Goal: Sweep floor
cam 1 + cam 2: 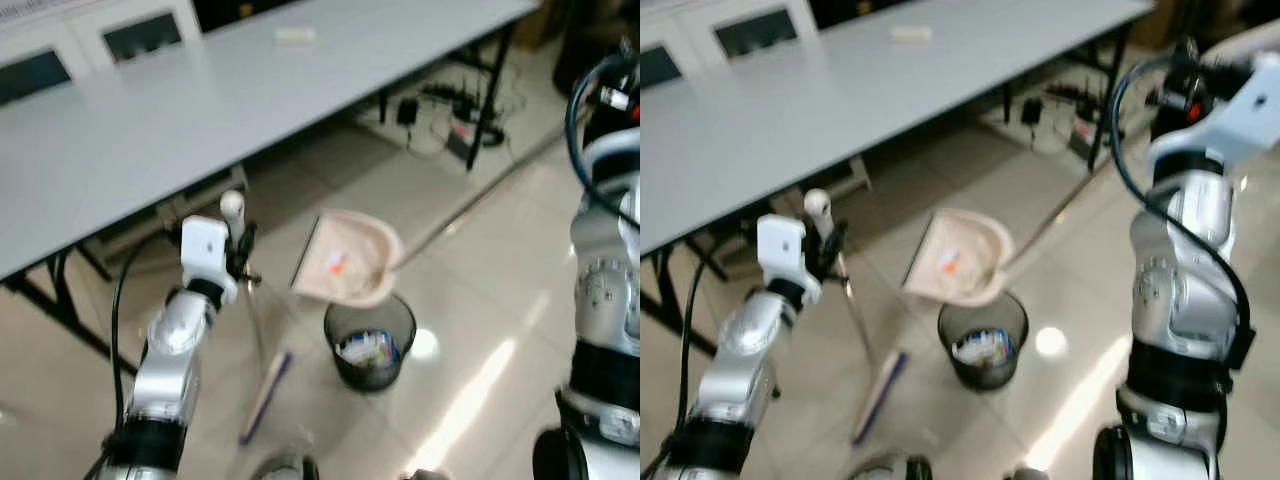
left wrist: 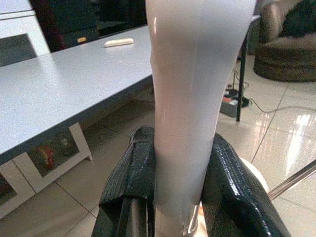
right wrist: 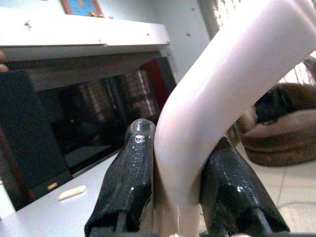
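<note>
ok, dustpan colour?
Pale pink dustpan, tilted above the black mesh bin; clearest in the left eye view.

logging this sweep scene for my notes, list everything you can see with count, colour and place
dustpan: 1, pale pink, long metal handle, tilted over the bin, small orange scrap inside
waste bin: 1, black mesh, on the floor under the dustpan, litter inside
broom: 1, white handle top, purple-edged head on the floor left of the bin
table: 1, light grey top, black legs, behind the bin
small object: 1, whitish, on the table's far side
power strip and cables: 1 cluster, black, floor under the table's right end
sofa: 1, brown, beyond the table
left gripper: 1, black fingers, shut on the broom handle
right gripper: 1, black fingers, shut on the dustpan handle
</note>
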{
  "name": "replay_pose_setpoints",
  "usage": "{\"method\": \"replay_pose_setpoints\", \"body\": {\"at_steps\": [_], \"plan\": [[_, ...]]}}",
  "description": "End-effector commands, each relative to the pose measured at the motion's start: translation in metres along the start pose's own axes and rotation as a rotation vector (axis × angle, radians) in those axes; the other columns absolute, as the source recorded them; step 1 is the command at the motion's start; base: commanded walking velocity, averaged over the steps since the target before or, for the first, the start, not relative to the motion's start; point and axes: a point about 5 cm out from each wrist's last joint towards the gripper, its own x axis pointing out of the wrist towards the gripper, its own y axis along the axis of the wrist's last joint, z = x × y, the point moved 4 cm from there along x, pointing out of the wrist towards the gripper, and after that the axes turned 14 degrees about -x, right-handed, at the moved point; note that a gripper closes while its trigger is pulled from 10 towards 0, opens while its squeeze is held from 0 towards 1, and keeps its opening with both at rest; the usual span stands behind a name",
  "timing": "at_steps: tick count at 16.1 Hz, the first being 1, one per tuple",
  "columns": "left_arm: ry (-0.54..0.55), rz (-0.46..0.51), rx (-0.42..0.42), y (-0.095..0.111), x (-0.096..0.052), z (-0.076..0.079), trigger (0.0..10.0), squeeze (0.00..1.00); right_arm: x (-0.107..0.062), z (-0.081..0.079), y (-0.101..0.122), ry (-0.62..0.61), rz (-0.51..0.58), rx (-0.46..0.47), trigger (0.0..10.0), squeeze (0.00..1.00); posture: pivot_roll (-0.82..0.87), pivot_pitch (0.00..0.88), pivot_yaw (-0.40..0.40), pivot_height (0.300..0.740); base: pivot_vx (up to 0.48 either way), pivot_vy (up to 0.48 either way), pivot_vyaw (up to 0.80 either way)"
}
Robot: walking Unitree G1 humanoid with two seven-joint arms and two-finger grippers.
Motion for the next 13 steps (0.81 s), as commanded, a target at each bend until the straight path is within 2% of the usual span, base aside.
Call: {"method": "replay_pose_setpoints", "body": {"at_steps": [1, 7, 9, 12, 13], "plan": [[-0.007, 0.011, 0.005, 0.003, -0.001, 0.001, 10.0, 0.00, 0.001, 0.004, 0.015, -0.014, 0.055, 0.000, 10.0, 0.00, -0.05, 0.075, 0.117, 0.740, 0.000, 0.000, 0.00], [-0.004, 0.009, 0.004, 0.003, -0.002, -0.001, 10.0, 0.00, 0.001, 0.002, 0.015, -0.006, 0.054, -0.004, 10.0, 0.00, -0.05, 0.080, 0.115, 0.740, 0.000, 0.000, 0.00], [-0.005, 0.007, 0.003, 0.003, -0.003, -0.001, 10.0, 0.00, 0.001, 0.002, 0.016, 0.004, 0.065, -0.034, 10.0, 0.00, -0.05, 0.082, 0.116, 0.740, 0.000, 0.000, 0.00], [-0.009, 0.003, 0.002, 0.001, -0.003, 0.000, 10.0, 0.00, 0.000, -0.008, 0.017, 0.060, 0.093, -0.073, 10.0, 0.00, -0.05, 0.086, 0.115, 0.740, 0.000, 0.000, 0.00], [-0.010, 0.000, 0.002, 0.001, -0.004, 0.001, 10.0, 0.00, -0.003, -0.021, 0.016, 0.135, 0.103, -0.088, 10.0, 0.00, -0.05, 0.088, 0.114, 0.740, 0.000, 0.000, 0.00]]}}
